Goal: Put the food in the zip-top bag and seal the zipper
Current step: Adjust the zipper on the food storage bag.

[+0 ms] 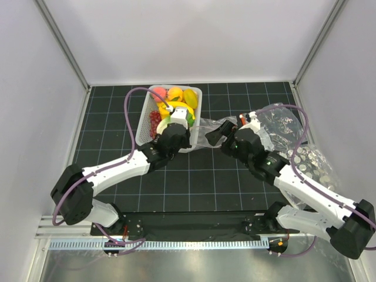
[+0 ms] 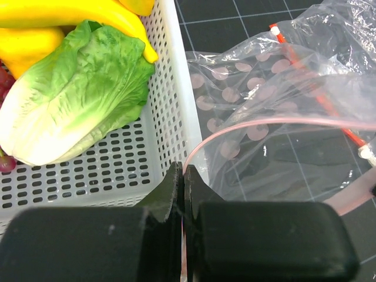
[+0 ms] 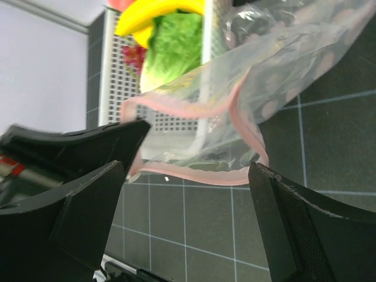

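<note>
The food lies in a white basket [image 1: 145, 117]: pink peach [image 1: 158, 94], orange fruit [image 1: 175, 93], yellow pieces [image 1: 190, 97], dark grapes [image 1: 154, 120], banana [image 2: 70, 14] and cabbage [image 2: 76, 106]. The dotted zip-top bag [image 2: 235, 100] lies just right of the basket with its mouth gaping. My left gripper [image 2: 183, 171] is shut on its pink zipper [image 2: 264, 120] at the corner by the basket wall. My right gripper [image 3: 194, 197] is open and empty, its fingers [image 3: 305, 229] wide apart just short of the mouth's lower zipper edge [image 3: 194, 175]. In the top view the two grippers [image 1: 187, 131] [image 1: 212, 135] face each other across the bag.
A second clear bag with an orange-red strip [image 2: 329, 111] lies over the dotted bag's far side. More crinkled plastic [image 1: 288, 126] spreads under and behind my right arm. Grey walls enclose the black gridded mat [image 1: 194, 176].
</note>
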Controlling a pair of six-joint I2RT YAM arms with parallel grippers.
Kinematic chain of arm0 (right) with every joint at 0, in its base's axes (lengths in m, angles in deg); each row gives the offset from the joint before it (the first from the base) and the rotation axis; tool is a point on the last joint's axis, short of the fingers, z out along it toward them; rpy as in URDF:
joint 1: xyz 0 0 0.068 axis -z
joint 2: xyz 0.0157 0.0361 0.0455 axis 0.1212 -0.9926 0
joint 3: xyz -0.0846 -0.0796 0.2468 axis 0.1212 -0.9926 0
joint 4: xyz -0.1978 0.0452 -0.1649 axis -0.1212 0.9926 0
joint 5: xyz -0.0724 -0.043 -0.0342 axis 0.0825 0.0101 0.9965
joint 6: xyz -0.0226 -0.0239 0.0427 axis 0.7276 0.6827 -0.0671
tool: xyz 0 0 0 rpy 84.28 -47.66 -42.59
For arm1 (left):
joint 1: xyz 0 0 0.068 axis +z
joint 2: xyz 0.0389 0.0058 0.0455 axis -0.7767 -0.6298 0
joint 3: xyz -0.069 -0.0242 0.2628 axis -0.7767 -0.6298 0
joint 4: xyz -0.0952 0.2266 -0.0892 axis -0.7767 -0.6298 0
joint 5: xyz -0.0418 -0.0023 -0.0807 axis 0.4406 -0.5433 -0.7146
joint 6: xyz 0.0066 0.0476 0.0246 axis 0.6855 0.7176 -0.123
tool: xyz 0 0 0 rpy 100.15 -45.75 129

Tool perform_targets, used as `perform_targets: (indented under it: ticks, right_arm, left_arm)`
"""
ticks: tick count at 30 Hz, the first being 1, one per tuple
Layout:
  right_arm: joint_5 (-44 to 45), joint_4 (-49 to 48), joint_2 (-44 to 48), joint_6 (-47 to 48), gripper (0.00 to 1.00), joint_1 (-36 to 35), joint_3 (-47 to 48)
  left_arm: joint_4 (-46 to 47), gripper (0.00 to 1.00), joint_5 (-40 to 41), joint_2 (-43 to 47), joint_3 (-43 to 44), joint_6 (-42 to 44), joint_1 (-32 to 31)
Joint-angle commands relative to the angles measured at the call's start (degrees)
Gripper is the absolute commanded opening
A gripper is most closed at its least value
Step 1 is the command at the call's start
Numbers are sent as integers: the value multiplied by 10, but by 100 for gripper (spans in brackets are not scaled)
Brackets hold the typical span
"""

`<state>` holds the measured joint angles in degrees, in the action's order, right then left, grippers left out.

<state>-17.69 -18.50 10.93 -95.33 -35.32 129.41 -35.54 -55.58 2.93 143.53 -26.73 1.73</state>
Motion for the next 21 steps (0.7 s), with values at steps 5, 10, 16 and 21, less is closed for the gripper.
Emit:
perform_targets:
  ticks: [5,10,16,21]
  right_arm:
    - [-16,-50,95,54,95,-3,-8]
    - [51,-8,74,12,95,-3,-10]
    - [77,-10,5,-7,89,-3,2]
    - [92,-31,-33,4,83,-3,17]
  left_arm:
    - [9,0,19,-6,10,-2,5]
    - [3,0,11,4,5,-14,19]
    - [7,0,-10,17,-2,-20,24]
    - [18,0,-33,20,-7,-16,23]
